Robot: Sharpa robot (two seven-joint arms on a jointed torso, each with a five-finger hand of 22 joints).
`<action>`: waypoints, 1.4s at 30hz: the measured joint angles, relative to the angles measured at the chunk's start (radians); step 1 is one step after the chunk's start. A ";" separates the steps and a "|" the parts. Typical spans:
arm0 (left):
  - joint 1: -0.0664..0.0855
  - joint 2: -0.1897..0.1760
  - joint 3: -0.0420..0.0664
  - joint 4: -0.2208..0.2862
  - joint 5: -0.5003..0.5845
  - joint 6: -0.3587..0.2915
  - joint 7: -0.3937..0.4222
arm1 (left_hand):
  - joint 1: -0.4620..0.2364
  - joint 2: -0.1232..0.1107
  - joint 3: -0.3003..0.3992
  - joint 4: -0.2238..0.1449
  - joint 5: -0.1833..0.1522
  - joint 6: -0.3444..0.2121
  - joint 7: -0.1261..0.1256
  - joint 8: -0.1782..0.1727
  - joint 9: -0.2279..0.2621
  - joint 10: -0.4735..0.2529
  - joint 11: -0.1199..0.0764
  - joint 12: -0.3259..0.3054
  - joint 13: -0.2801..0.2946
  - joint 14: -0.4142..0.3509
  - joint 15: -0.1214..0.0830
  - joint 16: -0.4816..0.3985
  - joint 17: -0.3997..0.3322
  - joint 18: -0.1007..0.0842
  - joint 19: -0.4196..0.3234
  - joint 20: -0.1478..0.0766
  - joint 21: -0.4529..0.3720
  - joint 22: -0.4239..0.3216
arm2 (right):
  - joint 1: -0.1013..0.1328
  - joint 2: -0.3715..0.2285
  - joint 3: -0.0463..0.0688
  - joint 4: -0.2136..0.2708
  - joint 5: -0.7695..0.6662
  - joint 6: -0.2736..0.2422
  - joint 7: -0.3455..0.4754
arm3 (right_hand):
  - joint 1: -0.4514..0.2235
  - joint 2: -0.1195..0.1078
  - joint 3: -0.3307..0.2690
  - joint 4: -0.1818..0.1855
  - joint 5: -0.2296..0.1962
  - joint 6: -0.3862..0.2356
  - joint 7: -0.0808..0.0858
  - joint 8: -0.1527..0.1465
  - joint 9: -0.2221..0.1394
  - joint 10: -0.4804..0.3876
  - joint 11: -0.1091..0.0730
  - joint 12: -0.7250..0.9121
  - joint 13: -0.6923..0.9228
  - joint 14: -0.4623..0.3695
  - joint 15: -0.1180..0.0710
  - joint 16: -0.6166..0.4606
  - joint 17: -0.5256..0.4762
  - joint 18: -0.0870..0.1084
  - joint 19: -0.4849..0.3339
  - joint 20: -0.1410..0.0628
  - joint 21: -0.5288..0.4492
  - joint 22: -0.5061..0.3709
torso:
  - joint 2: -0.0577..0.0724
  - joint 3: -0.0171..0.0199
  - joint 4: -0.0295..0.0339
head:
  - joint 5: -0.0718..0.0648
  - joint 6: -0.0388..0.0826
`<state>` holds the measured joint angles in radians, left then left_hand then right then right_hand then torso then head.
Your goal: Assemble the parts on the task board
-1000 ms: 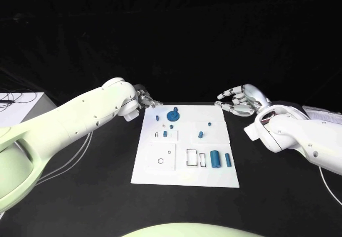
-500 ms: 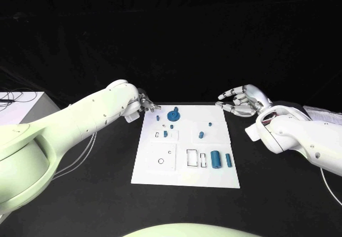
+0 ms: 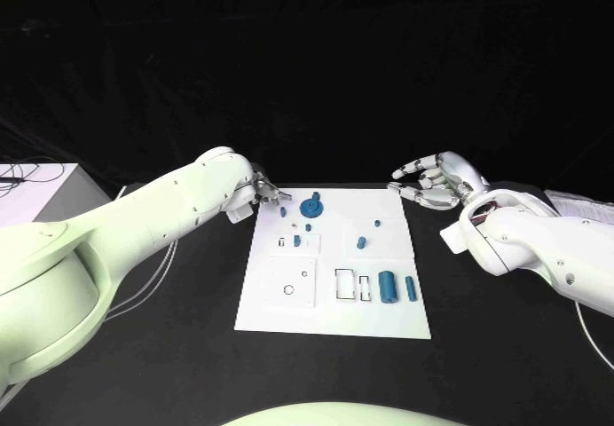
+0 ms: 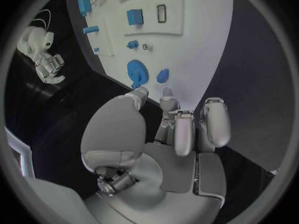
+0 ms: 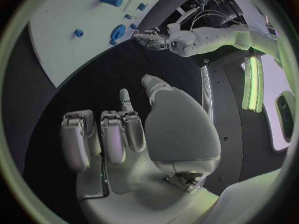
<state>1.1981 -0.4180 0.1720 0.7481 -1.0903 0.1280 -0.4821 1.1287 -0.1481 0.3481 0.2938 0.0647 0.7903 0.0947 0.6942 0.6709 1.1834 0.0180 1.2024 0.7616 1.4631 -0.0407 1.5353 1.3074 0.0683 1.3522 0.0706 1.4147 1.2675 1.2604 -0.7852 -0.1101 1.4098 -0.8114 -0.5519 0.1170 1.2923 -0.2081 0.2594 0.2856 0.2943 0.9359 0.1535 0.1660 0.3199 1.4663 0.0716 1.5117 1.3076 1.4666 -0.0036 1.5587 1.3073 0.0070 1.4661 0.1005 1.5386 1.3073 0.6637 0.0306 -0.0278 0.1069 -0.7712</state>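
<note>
Board [image 3: 335, 311] of white plastic lies flat in the middle of the black desk [image 3: 153, 355], with small blue parts on it — a round blue disc [image 3: 311, 209] near the far edge and two blue cylinders [image 3: 387, 286] nearer the robot. The left robot hand [image 3: 263, 189] hovers at the far left corner of the board, fingers apart, grasping nothing. The right robot hand [image 3: 433, 182] is off the far right corner — released too, fingers loosely curved.
</note>
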 measured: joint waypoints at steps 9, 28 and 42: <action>0.000 0.009 -0.017 -0.012 0.006 0.000 0.005 | 0.000 0.000 0.000 0.000 0.000 0.004 -0.004 0.000 0.000 0.000 0.000 0.000 0.000 0.000 0.000 0.000 0.000 0.000 0.001 -0.001 0.000 0.000 | 0.000 0.001 0.000 0.001 0.000 0.000 0.000 | 0.000 0.000 0.000 0.000 0.000 0.000 0.000 0.000 0.000 0.000 0.000 0.000 0.000 0.000 0.000 0.000 0.000 0.000 0.000 0.000 0.000 0.000 | 0.001 -0.0004 0.0007 | 0.001 -0.002; 0.000 0.011 -0.025 -0.016 0.013 0.014 0.009 | 0.000 0.000 0.022 -0.003 0.000 0.003 -0.004 0.000 -0.001 0.002 0.002 0.000 0.001 0.000 0.000 0.000 0.000 0.000 0.001 -0.001 0.003 0.000 | 0.000 0.005 0.000 -0.001 0.001 0.001 0.000 | -0.006 0.006 0.000 0.000 0.006 0.000 0.000 0.000 0.001 0.000 0.000 0.000 0.000 0.000 0.000 0.000 0.000 0.000 0.000 0.000 0.000 0.001 | 0.000 0.0009 0.0012 | 0.005 -0.009; 0.000 0.012 -0.037 -0.016 0.016 0.033 0.009 | 0.000 0.000 0.033 -0.003 0.000 0.003 -0.004 0.000 -0.001 0.002 0.002 0.000 0.001 0.000 0.000 0.000 0.000 0.000 0.001 -0.001 0.004 0.000 | 0.000 0.007 0.000 -0.002 0.002 0.001 0.000 | -0.006 0.006 0.000 0.000 0.006 -0.004 0.004 0.000 0.001 0.000 0.000 0.000 0.000 0.000 0.000 0.000 0.000 0.000 0.000 0.000 0.000 0.000 | 0.001 0.0000 0.0005 | 0.008 -0.011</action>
<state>1.1977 -0.4058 0.1349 0.7325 -1.0745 0.1610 -0.4733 1.1287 -0.1480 0.3811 0.2910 0.0647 0.7937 0.0912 0.6944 0.6699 1.1852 0.0199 1.2023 0.7622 1.4631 -0.0407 1.5353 1.3074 0.0683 1.3527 0.0697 1.4183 1.2674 1.2606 -0.7786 -0.1096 1.4078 -0.8096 -0.5511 0.1173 1.2866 -0.2023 0.2594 0.2856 0.3002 0.9324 0.1571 0.1660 0.3207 1.4663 0.0715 1.5117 1.3074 1.4666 -0.0036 1.5587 1.3073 0.0069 1.4661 0.1005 1.5386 1.3078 0.6648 0.0306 -0.0273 0.1152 -0.7822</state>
